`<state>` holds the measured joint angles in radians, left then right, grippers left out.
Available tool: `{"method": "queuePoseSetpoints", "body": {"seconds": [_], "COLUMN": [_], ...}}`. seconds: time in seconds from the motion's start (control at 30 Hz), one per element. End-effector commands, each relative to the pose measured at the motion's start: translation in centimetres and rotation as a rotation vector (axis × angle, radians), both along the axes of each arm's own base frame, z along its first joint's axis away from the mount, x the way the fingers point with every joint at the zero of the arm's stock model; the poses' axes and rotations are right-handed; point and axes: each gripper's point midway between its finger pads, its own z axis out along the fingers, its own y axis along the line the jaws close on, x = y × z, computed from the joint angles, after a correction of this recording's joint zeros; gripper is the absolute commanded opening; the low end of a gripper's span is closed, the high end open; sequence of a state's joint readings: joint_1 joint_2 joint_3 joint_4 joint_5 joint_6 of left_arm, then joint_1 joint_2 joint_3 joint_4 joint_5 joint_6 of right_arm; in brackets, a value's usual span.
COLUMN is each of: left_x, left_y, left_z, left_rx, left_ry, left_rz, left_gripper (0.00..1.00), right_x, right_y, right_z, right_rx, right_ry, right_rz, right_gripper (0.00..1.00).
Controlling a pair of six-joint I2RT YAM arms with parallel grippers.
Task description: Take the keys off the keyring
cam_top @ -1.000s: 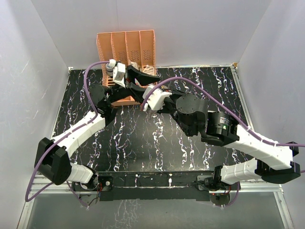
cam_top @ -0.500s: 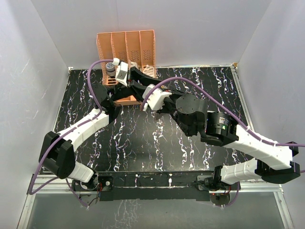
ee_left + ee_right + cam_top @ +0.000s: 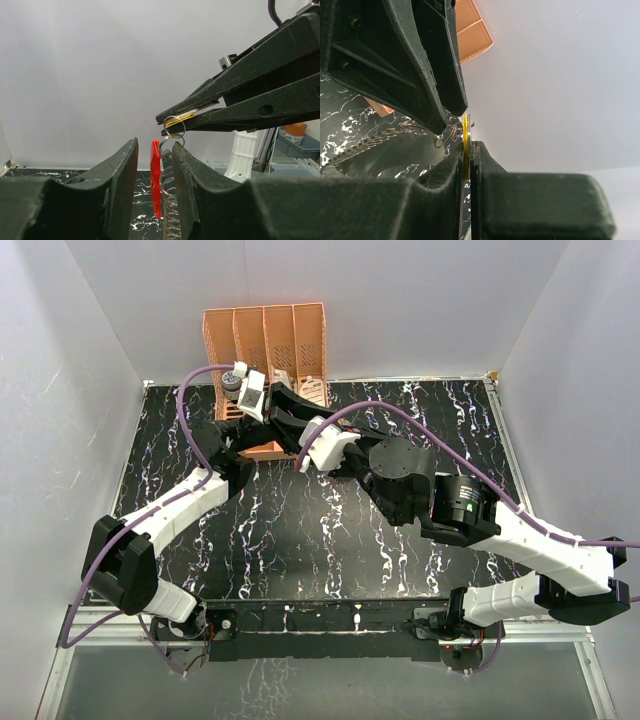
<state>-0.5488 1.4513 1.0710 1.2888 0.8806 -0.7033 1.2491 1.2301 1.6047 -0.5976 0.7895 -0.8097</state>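
- My left gripper [image 3: 154,145] has its jaws a little apart, and the red tag [image 3: 156,185] stands edge-on between them.
- I see a strip of background between the tag and one finger, so the tag is not clamped there. Whether the other finger touches it, I cannot tell.
- A coiled metal chain [image 3: 170,215] hangs just beside the tag, against the inner face of the other left finger.
- My right gripper [image 3: 161,120] comes in from the upper right of the left wrist view with its fingers pressed together. They pinch the gold key [image 3: 180,119] flat between their tips.
- The ring [image 3: 175,134] hangs off the key just below the right fingertips and just above the left ones. It joins down to the chain.
- In the right wrist view the key shows as a thin gold edge standing up out of the closed fingers, with the left fingers just beside it.
- From the top camera both arms meet above the back left of the table [image 3: 300,530], in front of the orange rack [image 3: 265,335]. The key and ring are too small to make out there.
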Motion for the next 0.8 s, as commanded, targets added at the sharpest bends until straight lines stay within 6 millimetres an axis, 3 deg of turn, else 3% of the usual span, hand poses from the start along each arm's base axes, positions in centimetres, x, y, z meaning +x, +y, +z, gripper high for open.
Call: {"method": "queuePoseSetpoints", "body": {"seconds": [0.0,0.27,0.53,0.77], "left_x": [-1.7,-2.9,-2.6,-2.3], "left_y": [0.6,0.3,0.2,0.3], "left_z": [2.6,2.0,1.0,1.3], "left_rx": [-0.052,-0.020,0.003,0.001], "left_ry": [-0.096,-0.115,-0.099,-0.112], "left_rz": [-0.040,-0.135,-0.117,-0.071], "left_gripper": [0.30,0.30,0.33,0.32], "right_x": [-0.2,-0.2,-0.2,-0.2], "right_y": [-0.5,-0.3,-0.4,-0.6], "right_z": [2.1,2.1,2.2,2.2], "right_rx": [0.111,0.112,0.110,0.114], "right_ry": [-0.033,-0.031,-0.029,-0.030], "right_rz": [-0.008,-0.005,-0.010,-0.013], "right_gripper": [0.00,0.00,0.00,0.00]}}
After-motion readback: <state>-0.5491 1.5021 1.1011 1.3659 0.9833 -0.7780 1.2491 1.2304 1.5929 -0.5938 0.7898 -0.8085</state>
